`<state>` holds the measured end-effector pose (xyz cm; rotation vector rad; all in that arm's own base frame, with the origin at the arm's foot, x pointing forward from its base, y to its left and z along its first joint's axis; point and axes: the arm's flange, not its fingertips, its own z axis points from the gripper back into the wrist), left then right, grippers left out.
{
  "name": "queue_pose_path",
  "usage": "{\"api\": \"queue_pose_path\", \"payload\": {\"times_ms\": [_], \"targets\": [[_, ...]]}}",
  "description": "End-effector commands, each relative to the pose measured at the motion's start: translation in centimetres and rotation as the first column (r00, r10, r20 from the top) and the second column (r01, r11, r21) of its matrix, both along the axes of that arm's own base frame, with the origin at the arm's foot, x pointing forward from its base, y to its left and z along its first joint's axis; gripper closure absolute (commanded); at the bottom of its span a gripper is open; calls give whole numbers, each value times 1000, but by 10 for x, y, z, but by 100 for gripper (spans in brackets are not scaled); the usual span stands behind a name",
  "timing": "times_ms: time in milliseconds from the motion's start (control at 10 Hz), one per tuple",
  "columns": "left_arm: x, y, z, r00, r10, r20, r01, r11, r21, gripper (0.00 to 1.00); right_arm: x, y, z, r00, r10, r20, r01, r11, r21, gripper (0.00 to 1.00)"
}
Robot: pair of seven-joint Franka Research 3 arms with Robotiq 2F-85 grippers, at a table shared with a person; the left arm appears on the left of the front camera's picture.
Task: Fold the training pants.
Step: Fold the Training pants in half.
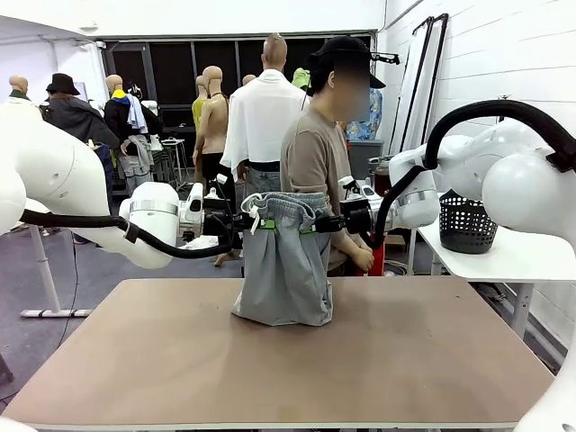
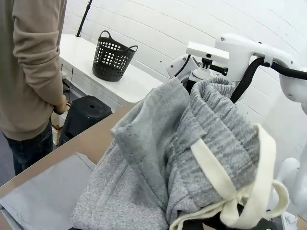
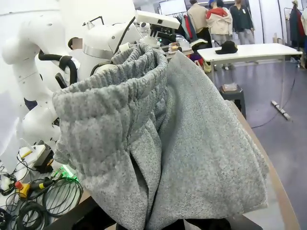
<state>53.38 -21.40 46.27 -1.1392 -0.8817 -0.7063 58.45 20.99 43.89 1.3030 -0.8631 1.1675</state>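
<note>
So the room's pretty workshop-like: white panelled wall (image 1: 477, 54) on the right, grey floor (image 1: 108, 270), dark windows (image 1: 180, 67) along the back. The brown wooden bench (image 1: 270, 360) sits up front. There's a white side table (image 1: 504, 256) to the right with a black perforated basket (image 1: 466, 225) on it, plus a black stool (image 2: 86, 115) tucked below.
</note>
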Motion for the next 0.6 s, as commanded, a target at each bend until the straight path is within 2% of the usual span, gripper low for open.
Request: {"api": "queue_pose_path", "payload": {"times_ms": [0, 200, 300, 500], "targets": [[0, 0, 0, 1000, 0, 0, 0, 1000, 0, 100, 0, 0, 0, 1000, 0, 0, 0, 1000, 0, 100], [-8, 13, -17, 992, 54, -113, -58, 998, -31, 100, -2, -3, -17, 995, 12, -101, -9, 999, 35, 100], [-18, 19, -29, 978, 74, -196, -85, 995, -47, 100, -6, -5, -31, 985, 11, -171, -5, 999, 32, 100], [-37, 25, -51, 943, 107, -315, -132, 990, -59, 100, -17, -9, -55, 960, 1, -278, 6, 1000, 24, 100]]}}
